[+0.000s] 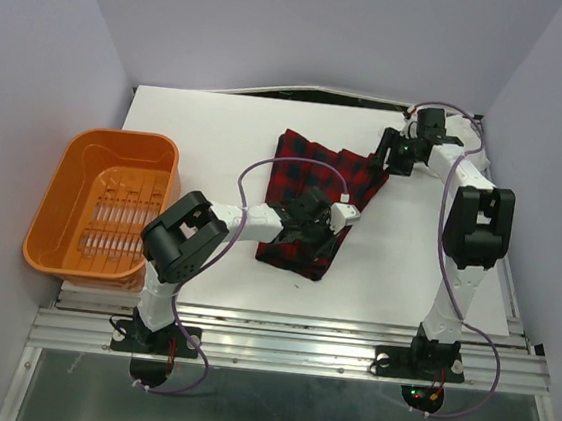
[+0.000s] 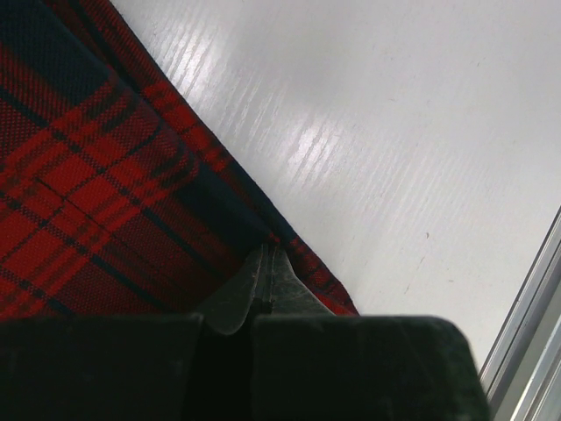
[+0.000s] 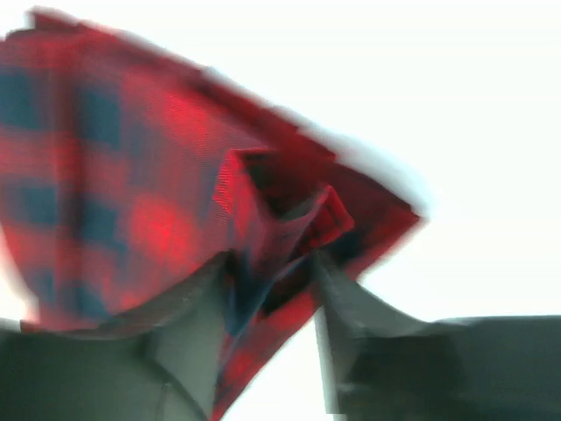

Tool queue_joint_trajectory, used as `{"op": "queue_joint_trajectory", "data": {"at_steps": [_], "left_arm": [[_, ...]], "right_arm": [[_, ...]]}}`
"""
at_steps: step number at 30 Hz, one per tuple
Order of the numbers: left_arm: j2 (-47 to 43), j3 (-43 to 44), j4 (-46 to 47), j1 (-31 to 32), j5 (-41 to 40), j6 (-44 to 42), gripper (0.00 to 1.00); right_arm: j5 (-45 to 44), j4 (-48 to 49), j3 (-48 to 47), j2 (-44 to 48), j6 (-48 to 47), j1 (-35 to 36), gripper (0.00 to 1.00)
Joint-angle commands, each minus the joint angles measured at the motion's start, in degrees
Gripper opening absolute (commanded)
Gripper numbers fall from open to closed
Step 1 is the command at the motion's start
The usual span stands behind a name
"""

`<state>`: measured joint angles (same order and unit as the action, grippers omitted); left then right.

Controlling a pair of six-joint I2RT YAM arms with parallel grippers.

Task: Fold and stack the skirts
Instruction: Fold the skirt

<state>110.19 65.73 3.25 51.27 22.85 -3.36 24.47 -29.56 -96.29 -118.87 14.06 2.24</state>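
One red and dark plaid skirt (image 1: 315,174) lies partly folded in the middle of the white table (image 1: 209,133). My left gripper (image 1: 312,222) rests on its near half. In the left wrist view its jaws (image 2: 267,256) are pressed together at the skirt's hem (image 2: 96,193), pinching the edge. My right gripper (image 1: 382,159) is at the skirt's far right corner. The right wrist view is blurred. There a bunched corner of the skirt (image 3: 149,175) sits between the two fingers of my right gripper (image 3: 272,263), raised off the table.
An orange basket (image 1: 63,178) stands at the table's left edge, with nothing visible inside. The table's near metal rail (image 1: 289,322) runs in front of the arm bases. Walls close in the back and both sides.
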Motion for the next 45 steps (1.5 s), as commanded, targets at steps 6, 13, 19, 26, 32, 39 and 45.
{"op": "queue_joint_trajectory", "data": {"at_steps": [6,13,19,26,32,39,45], "left_arm": [[3.5,-1.8,-9.1,0.2,-1.8,-0.9,0.00],[2.8,-2.1,-9.2,0.3,-2.8,-0.9,0.02],[1.1,-2.7,-8.8,0.8,-4.0,-0.9,0.07],[-3.6,-2.4,-9.7,0.8,-5.8,-1.0,0.16],[-11.7,0.4,-15.4,1.2,-7.6,-2.9,0.41],[-24.0,-2.3,-21.4,0.2,-8.1,-10.6,0.80],[-20.7,-3.8,-27.1,-16.1,6.2,-16.4,0.91]], "right_arm": [[-8.1,-3.0,-6.2,0.7,-4.7,-0.7,0.94],[9.4,0.5,-9.4,3.8,0.2,0.7,0.98],[21.5,3.4,-2.9,1.8,6.1,6.0,0.93],[23.9,4.9,10.2,-2.5,2.7,8.7,0.91],[18.2,2.0,10.5,-7.6,-2.9,9.3,0.89],[17.0,1.7,10.3,-8.3,-4.9,9.3,0.90],[16.8,1.3,10.1,-7.9,-7.3,9.3,0.91]]}}
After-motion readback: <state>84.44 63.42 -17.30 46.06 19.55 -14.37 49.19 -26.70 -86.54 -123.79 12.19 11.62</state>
